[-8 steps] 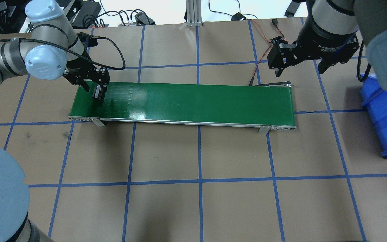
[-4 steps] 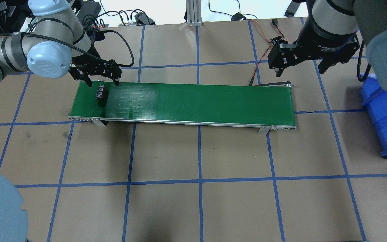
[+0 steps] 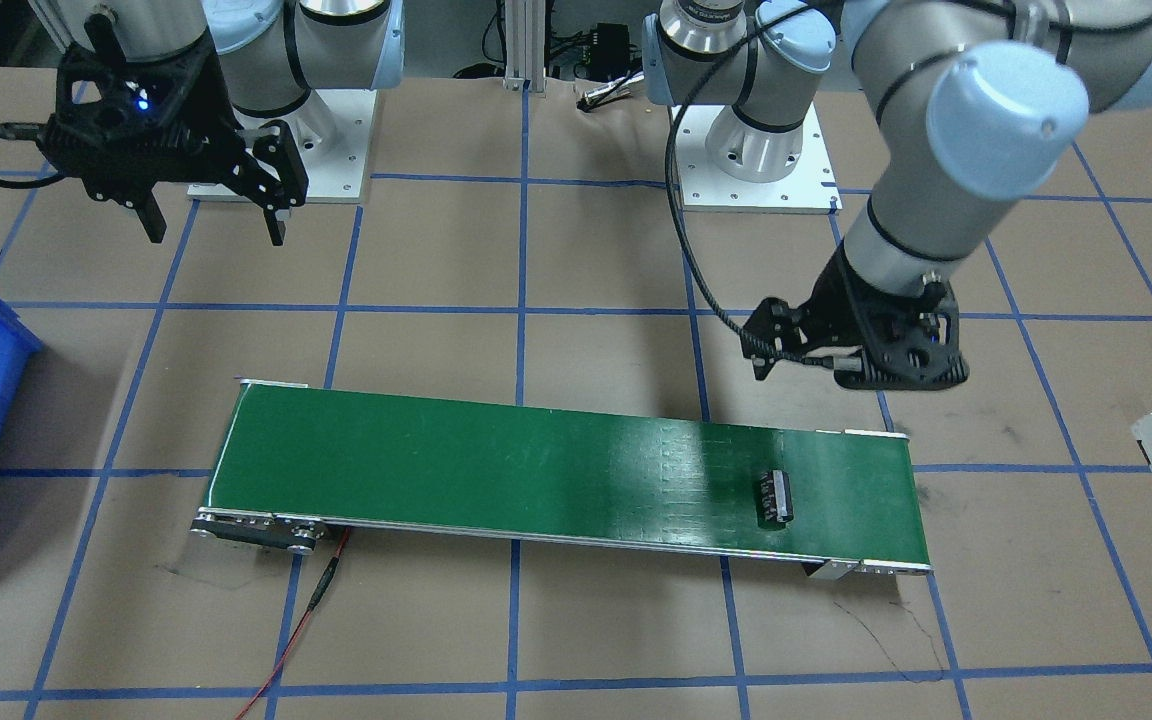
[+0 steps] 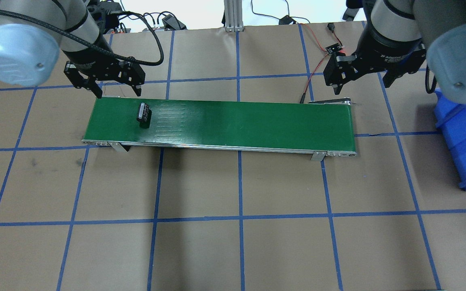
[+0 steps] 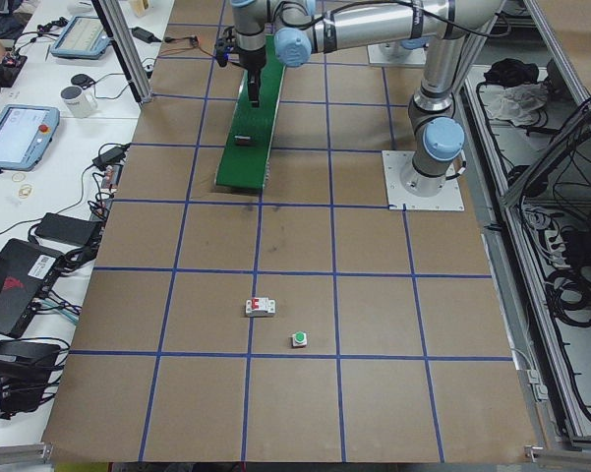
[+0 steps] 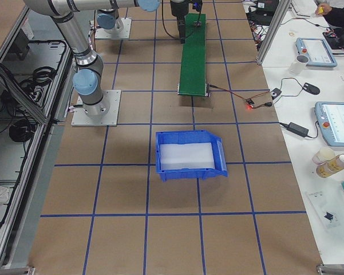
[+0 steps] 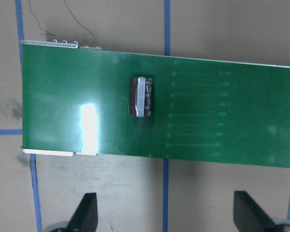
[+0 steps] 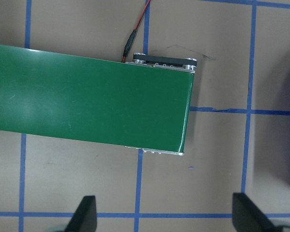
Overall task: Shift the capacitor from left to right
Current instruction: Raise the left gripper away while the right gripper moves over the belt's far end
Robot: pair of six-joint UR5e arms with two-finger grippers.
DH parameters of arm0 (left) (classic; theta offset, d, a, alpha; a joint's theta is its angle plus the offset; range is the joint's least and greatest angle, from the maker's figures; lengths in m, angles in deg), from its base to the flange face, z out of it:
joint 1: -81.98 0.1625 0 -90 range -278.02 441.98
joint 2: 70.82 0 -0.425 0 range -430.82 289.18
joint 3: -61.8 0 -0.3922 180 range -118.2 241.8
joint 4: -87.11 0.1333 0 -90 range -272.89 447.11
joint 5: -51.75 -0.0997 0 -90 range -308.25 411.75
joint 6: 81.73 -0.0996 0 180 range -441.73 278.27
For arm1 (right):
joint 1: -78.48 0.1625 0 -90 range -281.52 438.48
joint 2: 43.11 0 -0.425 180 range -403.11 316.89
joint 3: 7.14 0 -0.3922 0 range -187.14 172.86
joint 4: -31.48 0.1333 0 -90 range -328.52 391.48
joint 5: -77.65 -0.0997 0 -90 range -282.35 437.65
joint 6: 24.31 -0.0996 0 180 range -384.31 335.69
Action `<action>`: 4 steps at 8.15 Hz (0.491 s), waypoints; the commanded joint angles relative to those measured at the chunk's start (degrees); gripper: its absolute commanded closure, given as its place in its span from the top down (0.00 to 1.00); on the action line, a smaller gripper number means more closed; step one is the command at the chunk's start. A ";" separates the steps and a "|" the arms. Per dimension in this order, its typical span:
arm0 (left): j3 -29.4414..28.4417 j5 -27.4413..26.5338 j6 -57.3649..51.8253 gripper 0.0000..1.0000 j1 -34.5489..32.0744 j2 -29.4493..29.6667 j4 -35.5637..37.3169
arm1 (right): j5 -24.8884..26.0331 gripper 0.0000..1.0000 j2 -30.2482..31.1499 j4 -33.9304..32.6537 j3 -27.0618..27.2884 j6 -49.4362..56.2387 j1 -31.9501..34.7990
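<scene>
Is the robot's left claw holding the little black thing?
No, the capacitor lies by itself on the green belt, and the left gripper is open and apart from it.

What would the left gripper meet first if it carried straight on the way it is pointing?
Pointing down, the left gripper would probably meet the brown table paper beside the green belt, or the belt's edge; its height leaves this unclear.

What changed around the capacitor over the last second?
The left hand let go of the capacitor, opened and pulled back off the green belt toward the table's far side. The freed capacitor has shifted rightward along the belt. The right hand stayed open near the belt's right end, and the belt's frame stayed put.
</scene>
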 commanded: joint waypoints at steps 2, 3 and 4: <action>-2.51 0.00 1.92 1.00 -1.23 -9.89 -9.52 | 1.14 1.00 -7.10 -0.28 -0.36 2.09 -0.13; -2.60 0.18 1.92 1.00 -1.23 -9.89 -8.05 | 1.06 1.00 -10.00 0.07 -0.01 2.17 -0.13; -2.60 -0.16 1.40 1.00 -1.23 -10.24 -5.68 | 1.23 1.00 -12.11 -0.36 0.26 2.00 -0.13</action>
